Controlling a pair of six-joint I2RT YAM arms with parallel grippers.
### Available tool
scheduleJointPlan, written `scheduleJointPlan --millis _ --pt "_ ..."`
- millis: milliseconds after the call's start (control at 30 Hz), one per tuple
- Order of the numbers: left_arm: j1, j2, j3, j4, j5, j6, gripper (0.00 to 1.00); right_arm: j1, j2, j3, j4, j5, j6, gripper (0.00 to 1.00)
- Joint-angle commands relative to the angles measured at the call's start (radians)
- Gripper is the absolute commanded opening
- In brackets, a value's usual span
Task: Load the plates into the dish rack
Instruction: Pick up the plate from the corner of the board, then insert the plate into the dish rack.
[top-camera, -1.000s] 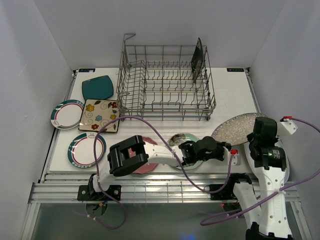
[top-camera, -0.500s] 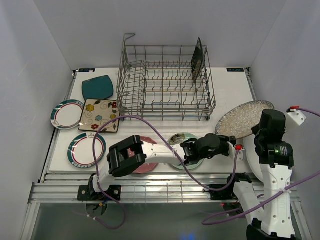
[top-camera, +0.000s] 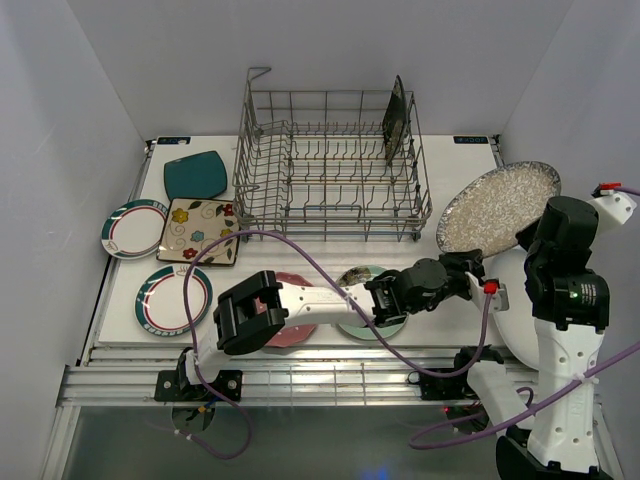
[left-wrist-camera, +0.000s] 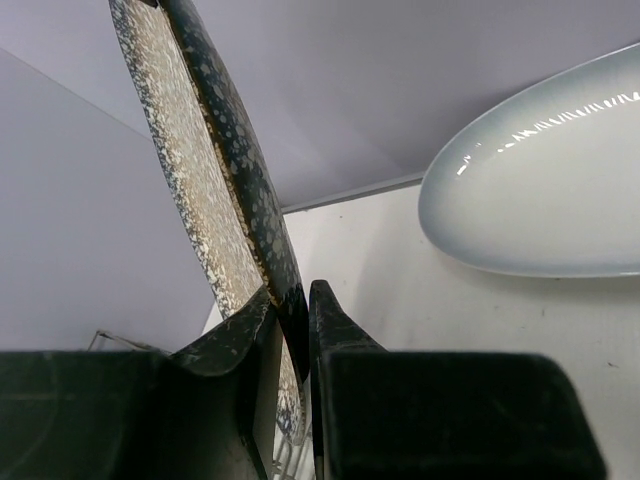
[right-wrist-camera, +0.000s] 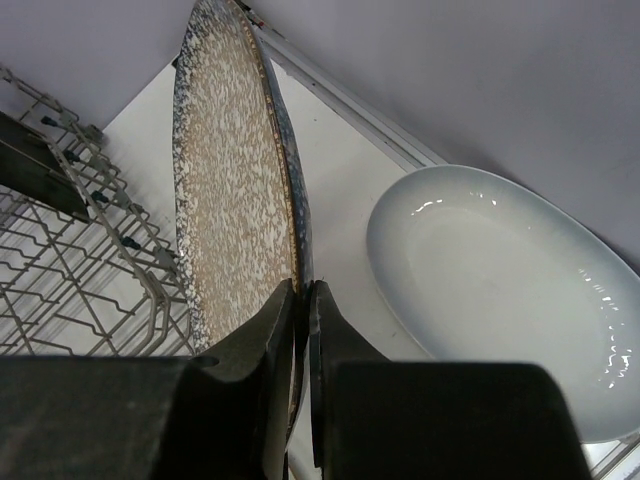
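Lab booth: plain white walls (top-camera: 90, 90)

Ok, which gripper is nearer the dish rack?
Left. The left gripper clamps the speckled plate's lower edge beside the dish rack's right corner; the right gripper holds its outer edge.

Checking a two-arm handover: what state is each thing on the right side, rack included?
speckled plate: held in the air, tilted.
left gripper: jaws shut on the speckled plate's rim.
right gripper: jaws shut on the same rim.
dish rack: holds one dark plate on edge.
oval plate: leaning against the wall.
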Motion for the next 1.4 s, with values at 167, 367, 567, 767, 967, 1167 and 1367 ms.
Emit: scheduleJointPlan --millis 167,367,567,767,967,1167,1367 --pt "-0.016 -0.072 0.107 0.146 -0.017 0.175 0.00 0.013 0.024 0.195 0.167 -0.161 0.017 0.08" --pt "-0.019 -0.045 0.127 0.233 -0.033 0.292 0.00 0.013 0.047 0.226 0.231 -0.274 -0.029 0.08" --pt "-0.019 -0.013 0.126 0.328 -0.076 0.400 0.00 0.013 0.087 0.277 0.225 -0.293 -0.060 0.08" --pt "-0.014 -0.024 0.104 0.380 -0.086 0.447 0.00 0.013 0.145 0.341 0.210 -0.317 -0.064 0.08" --pt "0.010 -0.024 0.112 0.382 -0.096 0.441 0.00 0.013 0.179 0.373 0.225 -0.354 -0.069 0.08" --pt "0.030 -0.024 0.113 0.396 -0.101 0.419 0.00 0.019 0.211 0.380 0.251 -0.374 -0.071 0.08" --pt "0.061 -0.024 0.132 0.420 -0.121 0.370 0.00 0.059 0.261 0.445 0.254 -0.333 -0.074 0.08"
